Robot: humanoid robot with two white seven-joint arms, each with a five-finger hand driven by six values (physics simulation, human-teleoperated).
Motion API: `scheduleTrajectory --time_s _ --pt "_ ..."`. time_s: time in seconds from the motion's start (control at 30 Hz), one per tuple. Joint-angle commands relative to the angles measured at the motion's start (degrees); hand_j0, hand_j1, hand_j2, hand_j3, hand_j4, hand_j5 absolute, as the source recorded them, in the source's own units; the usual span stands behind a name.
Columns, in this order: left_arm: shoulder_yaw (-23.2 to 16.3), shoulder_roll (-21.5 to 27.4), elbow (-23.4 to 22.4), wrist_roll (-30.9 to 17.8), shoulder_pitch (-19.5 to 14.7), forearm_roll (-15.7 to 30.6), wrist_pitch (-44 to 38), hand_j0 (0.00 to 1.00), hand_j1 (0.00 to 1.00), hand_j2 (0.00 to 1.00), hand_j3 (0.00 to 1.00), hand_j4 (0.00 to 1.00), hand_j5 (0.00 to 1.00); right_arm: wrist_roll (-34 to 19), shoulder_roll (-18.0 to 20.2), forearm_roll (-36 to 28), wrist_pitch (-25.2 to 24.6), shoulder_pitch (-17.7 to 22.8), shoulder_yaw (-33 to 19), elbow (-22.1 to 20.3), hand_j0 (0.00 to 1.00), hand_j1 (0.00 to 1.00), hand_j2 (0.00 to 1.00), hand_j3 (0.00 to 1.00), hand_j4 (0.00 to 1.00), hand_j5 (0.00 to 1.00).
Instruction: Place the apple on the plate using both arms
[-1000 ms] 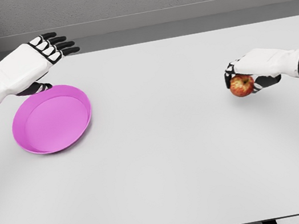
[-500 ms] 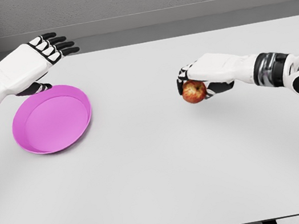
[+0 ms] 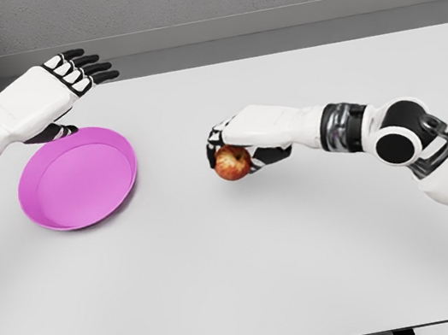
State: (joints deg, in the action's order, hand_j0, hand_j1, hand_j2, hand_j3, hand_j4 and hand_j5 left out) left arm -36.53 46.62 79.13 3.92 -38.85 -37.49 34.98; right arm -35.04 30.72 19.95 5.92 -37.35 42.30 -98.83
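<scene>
- While your right robot hand reaches across the table, fingers wrapped around the round red apple, arm stretched out.
- Your left robot hand hovers released, fingers spread, behind the smooth, shallow pink plate.

Table: bare white top, open across its near half and its whole far strip.

Plate: magenta, shallow rim, at about 9 o'clock from the table's middle; interior unoccupied.

Left hand: hovers over the plate's far edge at 12 o'clock of it, fingers spread (it overhangs only that far rim; the plate's 3 and 6 o'clock sides are unobstructed).

Right hand: near the table's middle, closed around the apple, well apart from the plate at its 3 o'clock.

Lane between apple and plate rim: bare tabletop, nothing standing in it.

Right forearm: spans the table toward 4 o'clock, blocking that quarter.
</scene>
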Motion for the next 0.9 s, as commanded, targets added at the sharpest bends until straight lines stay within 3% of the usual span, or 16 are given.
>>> scheduleTrajectory --time_s 0.0,0.03,0.07,0.1,0.37,0.53,0.73,0.8,0.87 --pt "0.1 0.1 0.0 0.0 0.0 0.3 0.0 1.0 1.0 1.0 1.0 1.0 1.0 0.0 -0.6 0.1 0.0 0.0 0.3 0.2 0.46 0.46 0.46 0.46 0.46 0.46" --pt "0.1 0.1 0.1 0.0 0.1 0.4 0.0 1.0 1.0 1.0 1.0 1.0 1.0 0.0 -0.6 0.0 -0.1 0.0 0.2 0.2 0.55 0.55 0.55 0.55 0.55 0.55" --pt "0.1 0.1 0.0 0.0 0.0 0.3 0.0 1.0 1.0 1.0 1.0 1.0 1.0 0.0 -0.7 -0.1 -1.0 0.0 0.3 0.2 0.95 0.95 0.95 0.95 0.95 0.95" --pt "0.1 0.1 0.0 0.0 0.1 0.3 0.0 1.0 1.0 1.0 1.0 1.0 1.0 0.0 -0.7 -0.1 -3.0 0.1 0.4 0.0 1.0 1.0 1.0 1.0 1.0 1.0" --pt "0.1 0.1 0.1 0.0 0.1 0.5 0.0 1.0 1.0 1.0 1.0 1.0 1.0 0.0 0.0 -0.1 -3.3 -0.5 0.1 -0.1 1.0 1.0 1.0 1.0 1.0 1.0" --pt "0.0 0.1 2.6 0.0 0.3 0.4 0.0 1.0 1.0 1.0 1.0 1.0 1.0 0.0 5.4 -0.2 -2.7 0.4 -9.2 -0.2 1.0 1.0 1.0 1.0 1.0 1.0" --pt "0.0 0.1 5.6 0.0 0.5 0.5 0.0 1.0 1.0 1.0 1.0 1.0 1.0 0.0 10.1 -0.4 -2.3 1.0 -14.4 0.0 1.0 1.0 1.0 1.0 1.0 1.0" --pt "-0.4 0.0 6.3 -0.1 0.5 0.1 0.0 1.0 1.0 1.0 1.0 1.0 1.0 0.0 13.0 -0.7 0.4 3.8 -20.1 0.1 1.0 1.0 1.0 1.0 1.0 1.0" --pt "-0.8 -0.7 6.8 -3.3 0.5 0.1 0.0 1.0 1.0 1.0 1.0 1.0 1.0 0.0 15.7 -0.7 3.5 7.6 -24.7 0.1 1.0 1.0 1.0 1.0 1.0 1.0"
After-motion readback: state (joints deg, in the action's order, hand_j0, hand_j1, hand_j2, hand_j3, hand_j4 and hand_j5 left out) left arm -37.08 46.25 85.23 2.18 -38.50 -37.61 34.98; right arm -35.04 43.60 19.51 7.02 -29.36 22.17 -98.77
